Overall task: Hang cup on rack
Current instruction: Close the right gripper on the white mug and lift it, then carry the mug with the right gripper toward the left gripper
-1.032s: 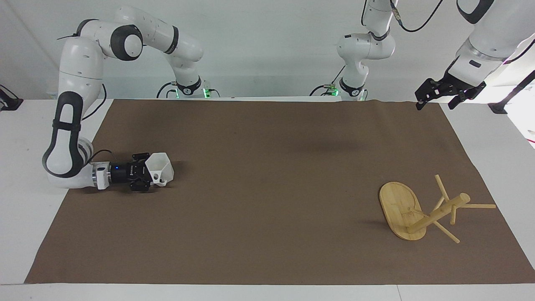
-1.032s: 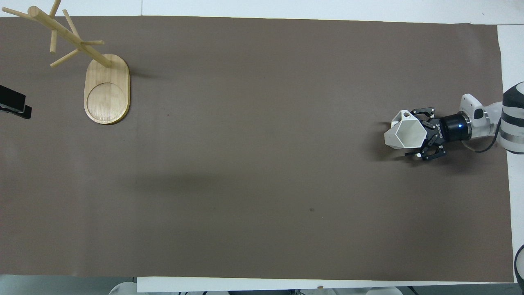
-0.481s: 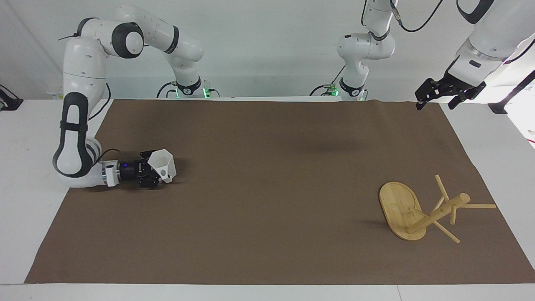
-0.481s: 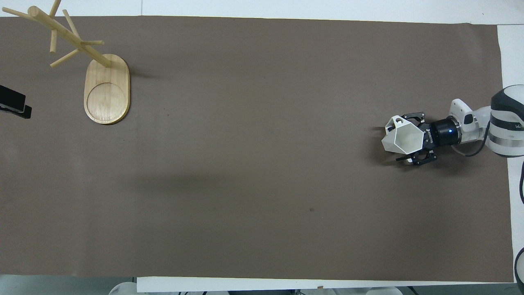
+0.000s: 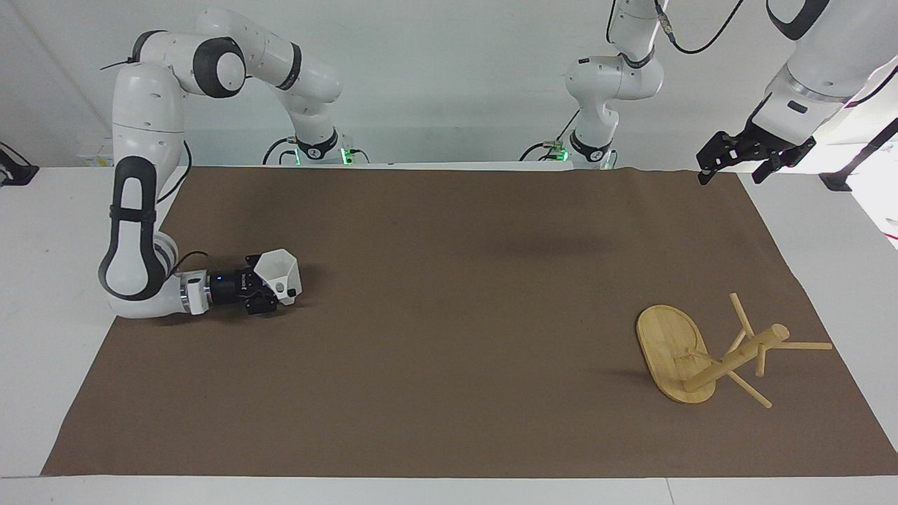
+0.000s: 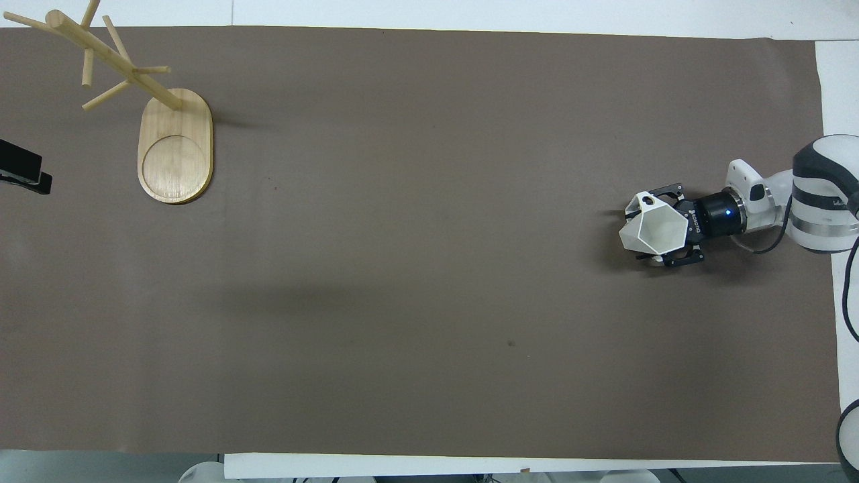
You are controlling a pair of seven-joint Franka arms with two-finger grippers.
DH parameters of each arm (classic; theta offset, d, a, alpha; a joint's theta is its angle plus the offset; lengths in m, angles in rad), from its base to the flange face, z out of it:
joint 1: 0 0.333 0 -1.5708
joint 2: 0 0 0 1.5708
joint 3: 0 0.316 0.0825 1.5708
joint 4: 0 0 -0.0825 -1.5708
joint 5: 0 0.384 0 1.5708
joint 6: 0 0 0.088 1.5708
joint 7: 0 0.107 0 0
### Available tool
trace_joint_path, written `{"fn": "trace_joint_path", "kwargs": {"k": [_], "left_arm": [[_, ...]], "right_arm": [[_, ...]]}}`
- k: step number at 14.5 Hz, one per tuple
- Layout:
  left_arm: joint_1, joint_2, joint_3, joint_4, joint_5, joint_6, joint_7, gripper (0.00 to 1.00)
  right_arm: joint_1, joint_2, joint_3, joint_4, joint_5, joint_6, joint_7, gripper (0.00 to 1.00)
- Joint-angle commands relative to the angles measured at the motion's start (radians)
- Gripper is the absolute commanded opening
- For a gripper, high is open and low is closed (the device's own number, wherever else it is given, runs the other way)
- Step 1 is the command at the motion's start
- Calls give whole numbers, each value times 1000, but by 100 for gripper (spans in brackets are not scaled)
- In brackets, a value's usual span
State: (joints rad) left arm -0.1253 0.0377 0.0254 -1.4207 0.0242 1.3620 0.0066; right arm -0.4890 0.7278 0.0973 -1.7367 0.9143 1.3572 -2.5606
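Observation:
The white faceted cup (image 5: 281,269) is held upright low over the brown mat, toward the right arm's end of the table, its handle hole facing away from the robots. My right gripper (image 5: 272,290) reaches in level and is shut on the cup (image 6: 647,235); in the overhead view the right gripper (image 6: 659,228) has a finger on either side of the cup. The bamboo rack (image 5: 733,358) stands on its oval base (image 6: 176,151) toward the left arm's end. My left gripper (image 5: 733,168) waits open, raised at the left arm's end of the table.
The brown mat (image 5: 449,337) covers most of the white table (image 5: 42,231). Only a dark part of the left gripper (image 6: 20,174) shows at the overhead view's edge, beside the rack.
My right gripper with the cup has slid a little toward the table's middle. The left arm and the rack have not moved.

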Motion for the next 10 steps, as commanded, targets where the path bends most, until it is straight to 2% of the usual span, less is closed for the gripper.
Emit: {"fn": "trace_joint_path", "kwargs": {"k": [1, 3, 6, 10], "left_arm": [[-4, -32, 2, -43, 5, 22, -4, 100], [-4, -32, 2, -43, 5, 22, -4, 100], [-4, -32, 1, -43, 5, 29, 1, 100], [-11, -27, 1, -38, 5, 65, -4, 100]], "right_arm": [[41, -47, 7, -38, 78, 33, 13, 27], [116, -97, 7, -40, 133, 69, 61, 27], [234, -207, 7, -52, 256, 186, 207, 27], [441, -246, 7, -50, 504, 370, 342, 27]]}}
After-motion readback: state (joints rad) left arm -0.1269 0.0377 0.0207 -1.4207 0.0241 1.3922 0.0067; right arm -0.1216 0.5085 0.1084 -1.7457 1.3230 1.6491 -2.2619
